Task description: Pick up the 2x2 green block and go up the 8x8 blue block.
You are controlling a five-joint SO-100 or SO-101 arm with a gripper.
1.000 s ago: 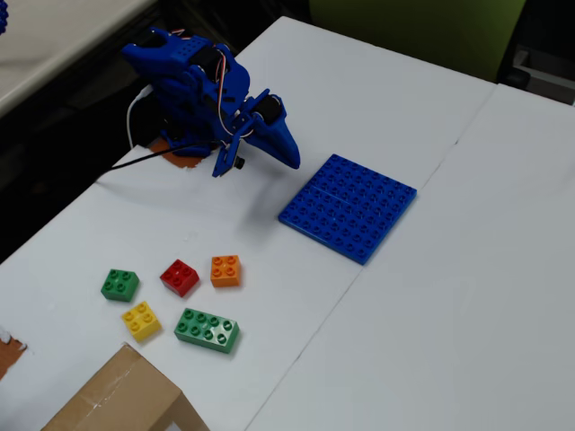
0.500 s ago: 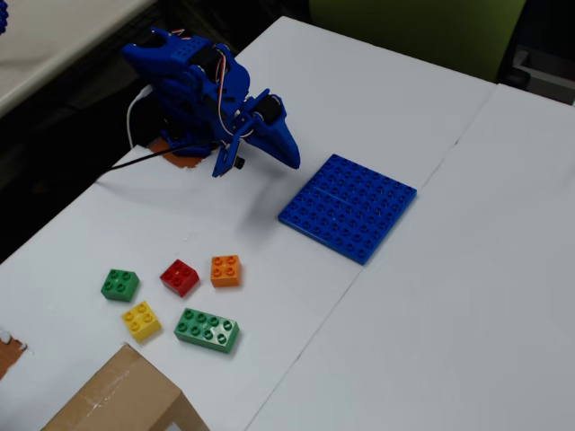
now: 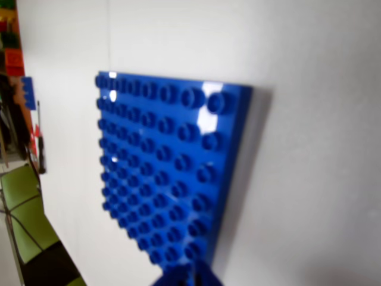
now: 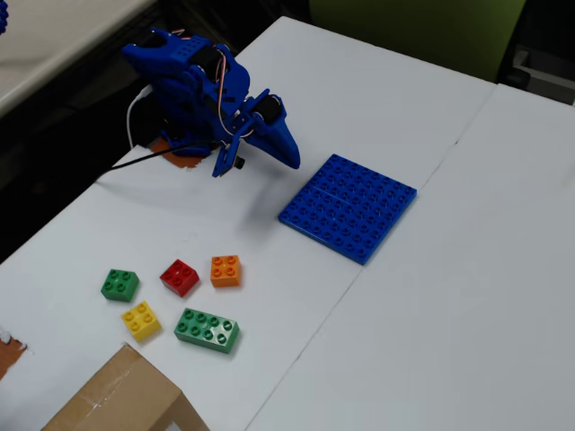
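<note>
Fixed view: blue arm (image 4: 193, 85) folded low at the far-left part of the white bench (image 4: 431, 305), its tool (image 4: 286, 148) pointing toward the baseplate (image 4: 349, 206) and stopping just short of the plate's near-left edge, not touching it. The tool holds nothing. Its fingers look drawn together into one tapered tip, but whether they are fully clenched cannot be told from either view.

Baseplate lies flat on the bench, right of the arm, studs up, bare of bricks. It sits just left of the seam between two bench tops.

Green 2x2 (image 4: 119, 285) rests on the bench at the front left, well apart from both tool and baseplate, leftmost of the brick group. Red brick (image 4: 180, 277) just right of it, orange brick (image 4: 225, 270) right of that. Yellow brick (image 4: 141, 320) sits in front of the green 2x2; green 2x4 (image 4: 207, 329) to the yellow's right. None of the bricks touch.

Cardboard box (image 4: 117, 400) corner at the bottom-left edge.

Wrist view: baseplate (image 3: 172, 173) fills the centre, glare on its studs; tool tip (image 3: 187, 277) is only just visible at the bottom edge, blurred.
</note>
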